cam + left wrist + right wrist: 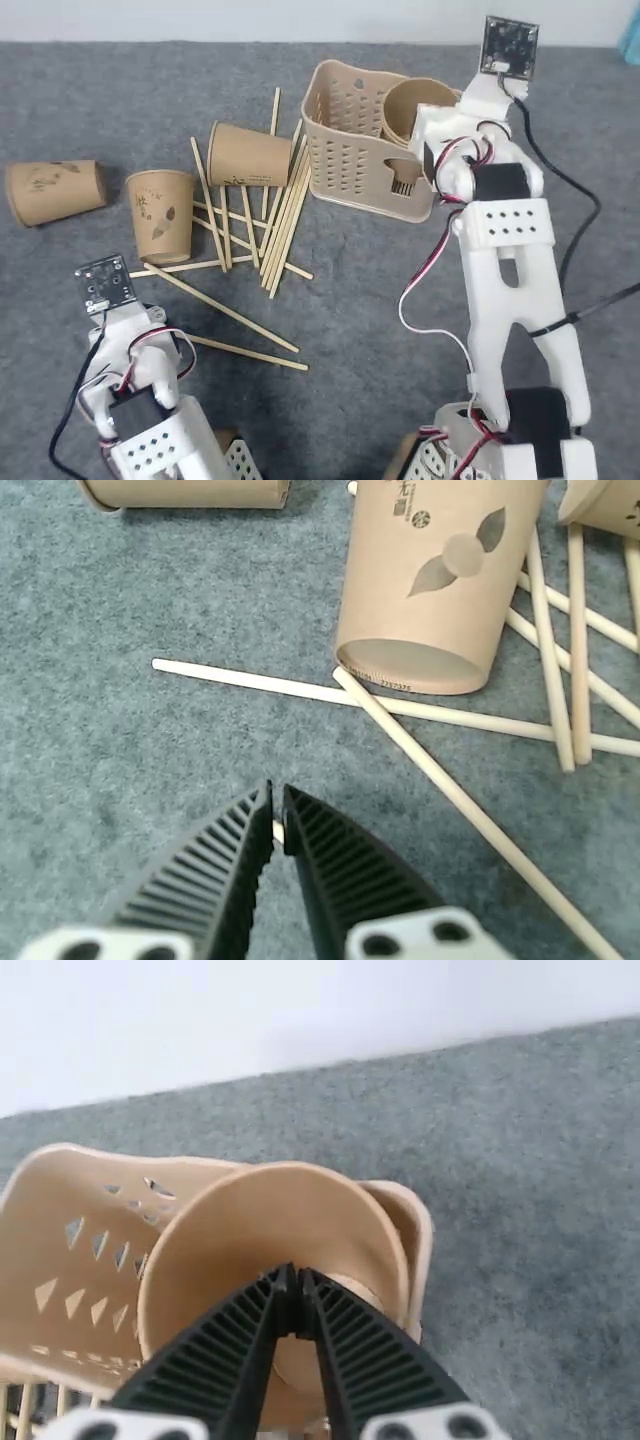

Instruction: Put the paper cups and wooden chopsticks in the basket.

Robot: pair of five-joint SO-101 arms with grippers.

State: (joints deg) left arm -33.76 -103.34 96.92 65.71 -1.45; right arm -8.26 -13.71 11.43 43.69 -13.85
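Observation:
My right gripper [295,1282] is shut on nothing, over the mouth of a brown paper cup [270,1225], which rests tilted in the beige basket [70,1220]; from above, that cup [412,108] sits at the basket's [355,150] right end. My left gripper [277,808] hovers low over the carpet, fingers pressed on a sliver of pale chopstick [278,831]. Just ahead of it a cup [440,580] lies on its side by crossed chopsticks [440,712]. Two other cups [55,192] [248,155] lie on their sides. Several chopsticks [282,205] lie scattered left of the basket.
Grey carpet covers the table. Another chopstick [245,352] runs rightward from under the left arm [140,390]. The right arm [510,260] stretches along the right side toward the basket. Open carpet lies between the two arms.

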